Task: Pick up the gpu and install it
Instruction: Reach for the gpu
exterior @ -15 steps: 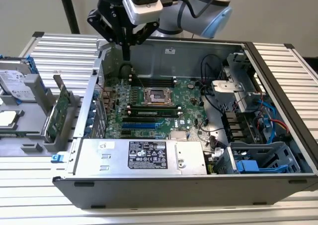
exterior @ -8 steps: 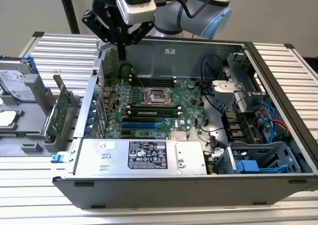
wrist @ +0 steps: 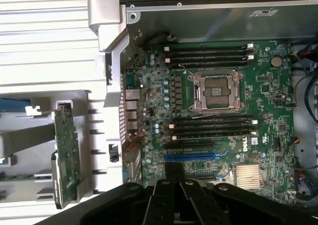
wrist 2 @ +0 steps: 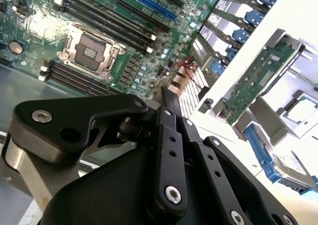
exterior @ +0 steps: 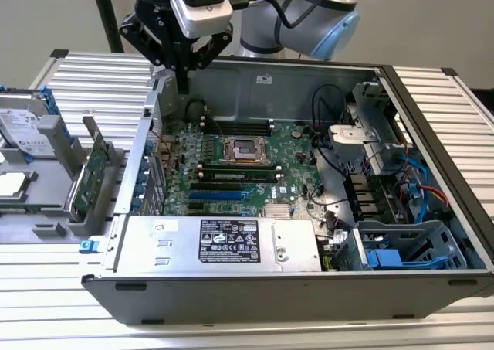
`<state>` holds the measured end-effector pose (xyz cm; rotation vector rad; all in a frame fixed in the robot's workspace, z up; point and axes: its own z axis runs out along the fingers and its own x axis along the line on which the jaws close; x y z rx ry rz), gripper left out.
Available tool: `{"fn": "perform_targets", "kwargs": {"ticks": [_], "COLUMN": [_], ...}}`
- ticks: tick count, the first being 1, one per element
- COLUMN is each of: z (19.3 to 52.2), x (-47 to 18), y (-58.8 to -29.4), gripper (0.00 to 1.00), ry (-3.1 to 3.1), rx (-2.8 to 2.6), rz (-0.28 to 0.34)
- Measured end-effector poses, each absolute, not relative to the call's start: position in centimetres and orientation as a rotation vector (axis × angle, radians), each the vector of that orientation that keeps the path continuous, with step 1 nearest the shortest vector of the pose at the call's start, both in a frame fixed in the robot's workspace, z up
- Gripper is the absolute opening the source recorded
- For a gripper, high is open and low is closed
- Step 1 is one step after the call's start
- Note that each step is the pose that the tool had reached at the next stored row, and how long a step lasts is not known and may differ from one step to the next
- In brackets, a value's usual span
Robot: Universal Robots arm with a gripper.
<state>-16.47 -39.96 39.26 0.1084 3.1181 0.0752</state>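
The gpu [exterior: 96, 174] stands on edge in a grey holder [exterior: 58, 211] outside the case, at the exterior view's left, its green board face showing. It also appears in both wrist views as the gpu [wrist 2: 258, 81] [wrist: 67, 145] beside the case's slotted rear wall. My gripper [exterior: 183, 82] hangs over the case's far corner on the exterior view's left, well away from the card. Its black fingers [wrist 2: 168, 98] lie together, shut on nothing. Under them sits the green motherboard [wrist: 213, 111] with its blue expansion slot [wrist: 196, 156] bare.
The open computer case [exterior: 432, 118] lies on a ribbed metal table [exterior: 85, 79]. A silver power supply [exterior: 224, 242] fills its near side, and a blue drive cage [exterior: 405, 249] with cables is on the exterior view's right. A hard drive [exterior: 23, 130] rests beyond the holder.
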Motion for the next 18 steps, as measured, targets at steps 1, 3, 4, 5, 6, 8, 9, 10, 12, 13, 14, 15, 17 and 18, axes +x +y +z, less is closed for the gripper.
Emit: {"fn": "perform_targets", "kwargs": {"ticks": [1, 3, 4, 5, 6, 8, 9, 10, 12, 13, 14, 15, 17, 18], "z": [39.3, 39.3, 39.3, 39.3, 39.3, 39.3, 39.3, 39.3, 39.3, 39.3, 39.3, 39.3, 39.3, 39.3], "x": [-16.6, -16.8, -16.9, -17.0, -17.1, -17.3, -17.4, -17.5, -17.7, -17.8, -17.9, -18.1, -18.3, -18.4], "y": [-40.0, -40.0, -40.0, -40.0, -40.0, -40.0, -40.0, -40.0, -40.0, -40.0, -40.0, -40.0, -40.0, -40.0], "gripper": [0.0, 0.0, 0.0, 0.0, 0.0, 0.0, 0.0, 0.0, 0.0, 0.0, 0.0, 0.0, 0.0, 0.0], "ry": [3.118, 3.118, 3.118, 3.118, 3.118, 3.118, 3.118, 3.118, 3.118, 3.118, 3.118, 3.118, 3.118, 3.118], "rx": [0.108, 0.108, 0.108, 0.108, 0.108, 0.108, 0.108, 0.108, 0.108, 0.108, 0.108, 0.108, 0.108, 0.108], "rz": [0.075, 0.075, 0.075, 0.075, 0.075, 0.075, 0.075, 0.075, 0.075, 0.075, 0.075, 0.075, 0.075, 0.075]}}
